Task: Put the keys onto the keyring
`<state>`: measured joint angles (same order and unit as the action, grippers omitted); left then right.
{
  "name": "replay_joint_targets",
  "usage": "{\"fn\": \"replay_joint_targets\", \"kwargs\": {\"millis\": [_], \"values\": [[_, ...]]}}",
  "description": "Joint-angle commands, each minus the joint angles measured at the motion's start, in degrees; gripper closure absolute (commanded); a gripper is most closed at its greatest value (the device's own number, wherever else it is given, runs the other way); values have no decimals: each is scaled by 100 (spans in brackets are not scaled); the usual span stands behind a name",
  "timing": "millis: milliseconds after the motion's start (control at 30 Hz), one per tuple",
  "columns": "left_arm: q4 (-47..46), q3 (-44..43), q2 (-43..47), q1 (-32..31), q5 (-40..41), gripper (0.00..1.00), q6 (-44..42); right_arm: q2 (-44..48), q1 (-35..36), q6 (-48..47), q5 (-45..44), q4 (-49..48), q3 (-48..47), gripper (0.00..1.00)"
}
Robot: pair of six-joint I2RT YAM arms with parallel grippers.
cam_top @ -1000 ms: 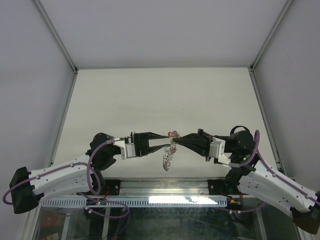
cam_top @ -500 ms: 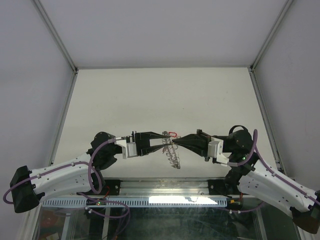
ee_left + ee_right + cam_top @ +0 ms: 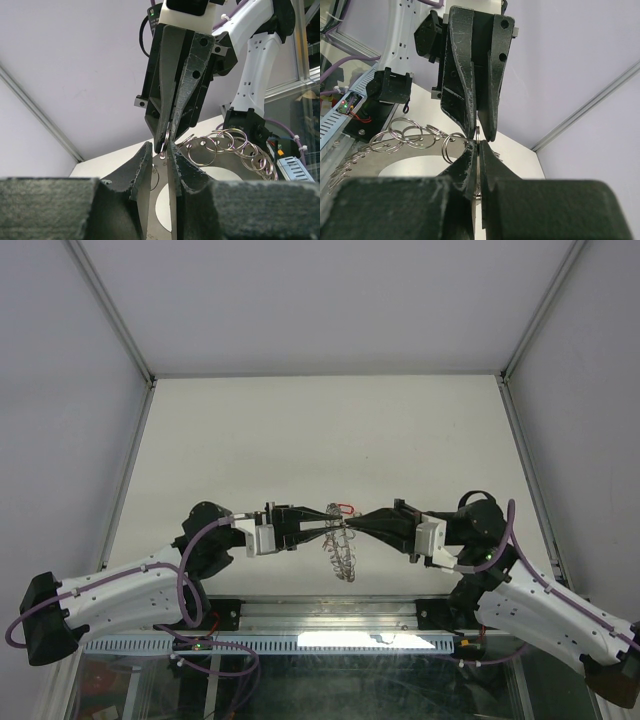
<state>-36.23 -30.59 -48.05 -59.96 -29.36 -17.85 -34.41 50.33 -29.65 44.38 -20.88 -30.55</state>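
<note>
Overhead only, red-tagged keys [image 3: 346, 509], wrist views, keyring [image 3: 227, 146] loops close-up

The left gripper [image 3: 334, 527] and right gripper [image 3: 353, 527] are black, on white arms [image 3: 120, 592] with purple cables [image 3: 184, 575]. The keyring [image 3: 341, 552] glints silver; the keys [image 3: 346, 508] carry a red tag. The table [image 3: 300, 430] is pale cream.

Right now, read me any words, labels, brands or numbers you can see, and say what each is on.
No text can be read anywhere.
red tag: too small to show any writing.
keyring, left claw, right claw: no print visible.
</note>
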Motion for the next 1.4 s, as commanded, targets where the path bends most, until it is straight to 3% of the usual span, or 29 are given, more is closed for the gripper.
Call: {"fn": "replay_joint_targets", "kwargs": {"millis": [0,467,667,800,1233,1367], "values": [[28,-303,-76,-6,-87,83,-135,31,4,-24,61,-273,-308,100],[627,-551,-386,-6,59,85,-351,13,4,-30,68,-91,-338,100],[985,-657,-415,-6,326,99,-512,71,4,-80,71,45,-343,100],[1396,-774,-415,-6,551,100,-654,105,4,-142,49,186,-372,100],[2000,-928,-495,-6,801,100,-884,54,-1,-622,-177,1913,-906,100],[2208,-1017,-554,-6,822,100,-985,8,4,-552,-332,2188,-957,93]]}}
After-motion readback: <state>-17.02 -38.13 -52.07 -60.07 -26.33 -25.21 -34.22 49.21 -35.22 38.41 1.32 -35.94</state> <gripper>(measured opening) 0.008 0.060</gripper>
